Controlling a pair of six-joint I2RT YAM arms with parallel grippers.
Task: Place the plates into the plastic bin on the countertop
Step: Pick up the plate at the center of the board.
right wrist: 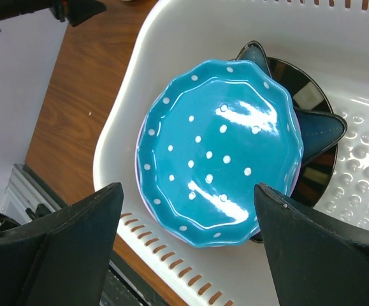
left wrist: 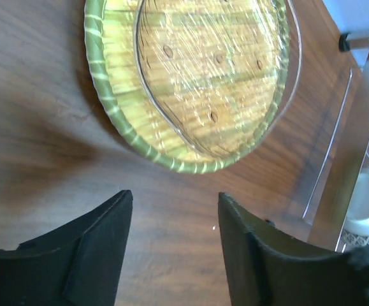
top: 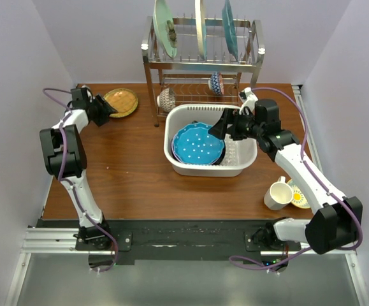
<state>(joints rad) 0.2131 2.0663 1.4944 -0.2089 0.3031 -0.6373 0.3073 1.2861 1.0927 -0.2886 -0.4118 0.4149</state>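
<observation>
The white plastic bin (top: 238,167) stands mid-countertop (top: 133,166). In it a blue dotted plate (top: 198,143) lies on top of a lavender plate's edge (right wrist: 139,182) and a blue star-shaped plate (right wrist: 321,124). My right gripper (top: 218,127) hangs open over the bin with nothing in it; in the right wrist view (right wrist: 187,197) the dotted plate (right wrist: 219,150) lies between its fingers. An amber patterned plate (top: 123,102) lies flat at the back left. My left gripper (top: 111,108) is open at that plate's near edge; in the left wrist view (left wrist: 174,201) the plate (left wrist: 197,70) lies just ahead of the fingertips.
A steel wire rack (top: 203,60) stands behind the bin with three big teal and cream plates upright on top and bowls (top: 167,98) below. A white mug (top: 278,193) and a yellow-centred saucer (top: 299,194) sit at the right. Walls close both sides.
</observation>
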